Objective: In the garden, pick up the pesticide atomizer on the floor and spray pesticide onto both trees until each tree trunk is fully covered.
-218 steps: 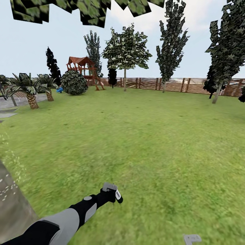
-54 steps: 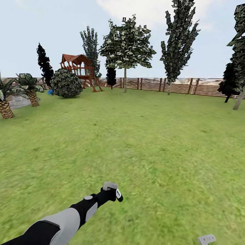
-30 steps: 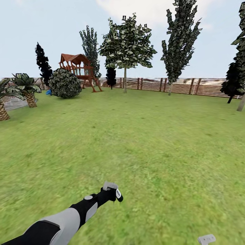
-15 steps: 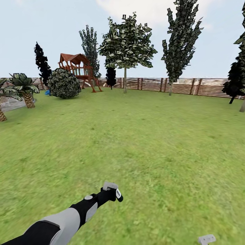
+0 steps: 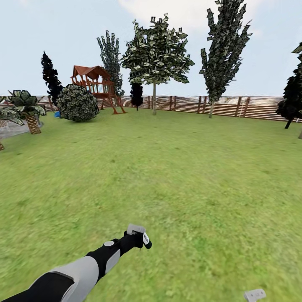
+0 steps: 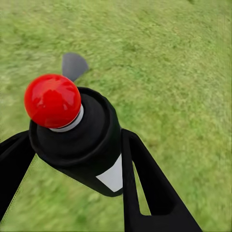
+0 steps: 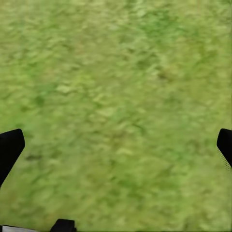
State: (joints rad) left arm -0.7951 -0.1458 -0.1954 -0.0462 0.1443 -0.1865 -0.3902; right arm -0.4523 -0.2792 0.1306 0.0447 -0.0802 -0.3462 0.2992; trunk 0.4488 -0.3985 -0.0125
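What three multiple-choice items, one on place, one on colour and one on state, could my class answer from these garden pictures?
1. Where does the wooden playhouse stand?
A. At the far left of the lawn, near the fence
B. At the far right of the lawn
C. Beside the robot's arm

2. What colour is the round knob on the pesticide atomizer?
A. Blue
B. Red
C. Yellow

3. What state is the left gripper in?
A. Open over bare grass
B. Folded against the trunk
C. Shut on the atomizer

Answers:
1. A, since the head view shows it at upper left, by the round bush and the fence.
2. B, since the left wrist view shows a bright red ball on the dark bottle.
3. C, since the left wrist view shows the black jaws on either side of the bottle above the lawn.
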